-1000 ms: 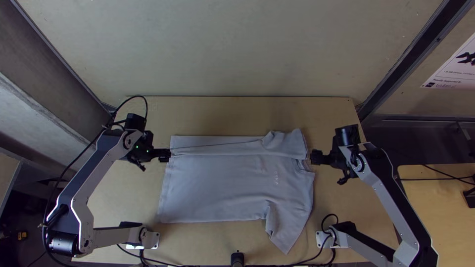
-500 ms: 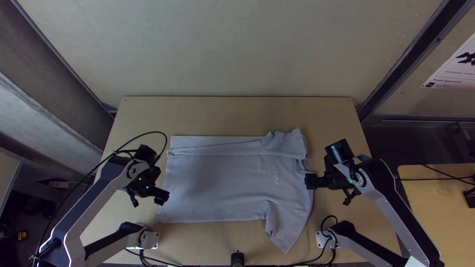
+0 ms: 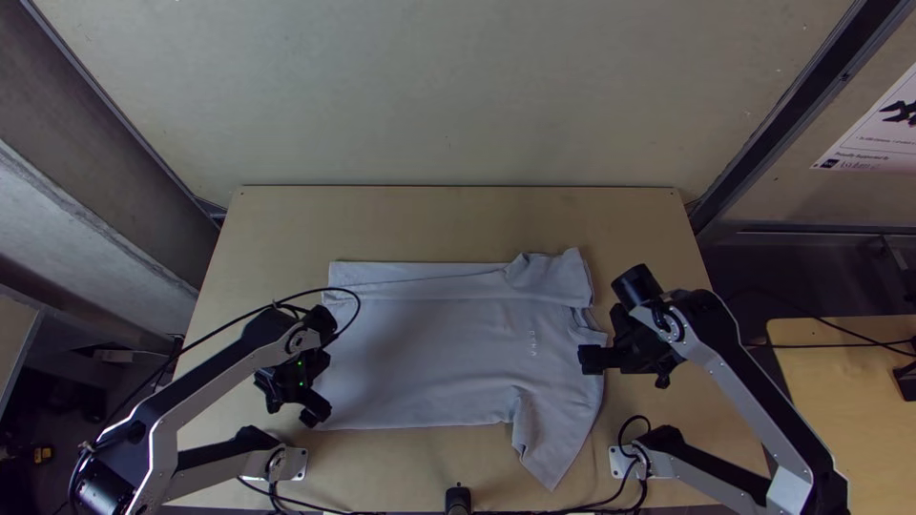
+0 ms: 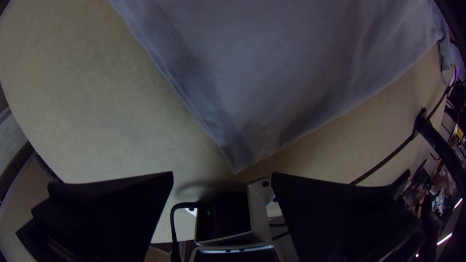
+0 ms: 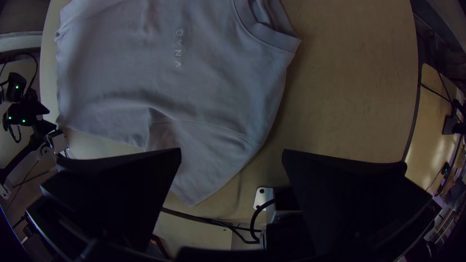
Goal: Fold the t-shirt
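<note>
T-shirt (image 3: 429,353) looks 1 fold in, far side over; next, its near edge (image 3: 420,422) likely needs gripping and turning inward. The left gripper (image 4: 222,175), wide open and empty, is near the hem corner (image 4: 239,160), the cloth lies mostly between the 2, and the right gripper (image 5: 232,150), equally wide and empty, is near the shoulder (image 3: 584,393)

Beyond your light wooden table (image 3: 458,221) stands a pale, plain wall panel (image 3: 448,95), bordered on your right by a dark metal beam (image 3: 800,110). Past that are a printed poster (image 3: 873,138) and a second wooden table (image 3: 849,410). Your left wrist view catches a bright strip light (image 4: 444,238).
</note>
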Controlling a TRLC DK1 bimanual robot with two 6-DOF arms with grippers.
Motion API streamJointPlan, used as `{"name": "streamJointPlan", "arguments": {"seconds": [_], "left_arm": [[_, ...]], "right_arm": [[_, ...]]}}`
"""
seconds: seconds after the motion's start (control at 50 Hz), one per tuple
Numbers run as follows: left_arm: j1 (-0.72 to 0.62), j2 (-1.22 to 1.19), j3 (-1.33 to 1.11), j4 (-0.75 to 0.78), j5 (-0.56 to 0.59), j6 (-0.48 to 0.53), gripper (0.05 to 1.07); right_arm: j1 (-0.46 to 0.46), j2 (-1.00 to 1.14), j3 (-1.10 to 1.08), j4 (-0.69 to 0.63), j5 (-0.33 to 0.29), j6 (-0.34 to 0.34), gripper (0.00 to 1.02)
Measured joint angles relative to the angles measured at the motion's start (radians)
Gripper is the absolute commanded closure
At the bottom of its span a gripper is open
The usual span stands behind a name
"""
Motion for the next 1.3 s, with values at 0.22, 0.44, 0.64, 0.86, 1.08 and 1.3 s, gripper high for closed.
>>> {"name": "streamJointPlan", "arguments": {"seconds": [0.22,0.44,0.64,0.86,1.08,1.3], "left_arm": [[-0.055,0.153,0.000,0.002,-0.003,-0.023,0.11],[-0.103,0.250,0.000,0.051,-0.007,-0.046,0.21],[-0.129,0.287,0.000,0.094,0.001,-0.057,0.59],[-0.134,0.258,0.000,0.117,0.025,-0.056,1.04],[-0.069,0.216,0.009,0.128,0.055,-0.037,1.04],[-0.025,0.174,0.055,0.111,0.055,-0.022,1.04]], "right_arm": [[0.000,0.013,0.002,-0.005,0.000,-0.021,0.07],[0.000,0.013,-0.008,-0.005,-0.011,-0.028,0.10],[0.027,0.012,-0.088,-0.006,-0.026,-0.031,0.10],[0.074,0.012,-0.188,-0.008,-0.036,-0.031,0.10],[0.142,0.013,-0.250,-0.008,-0.060,-0.011,0.10],[0.211,0.111,-0.287,0.004,-0.116,0.020,0.10]]}}
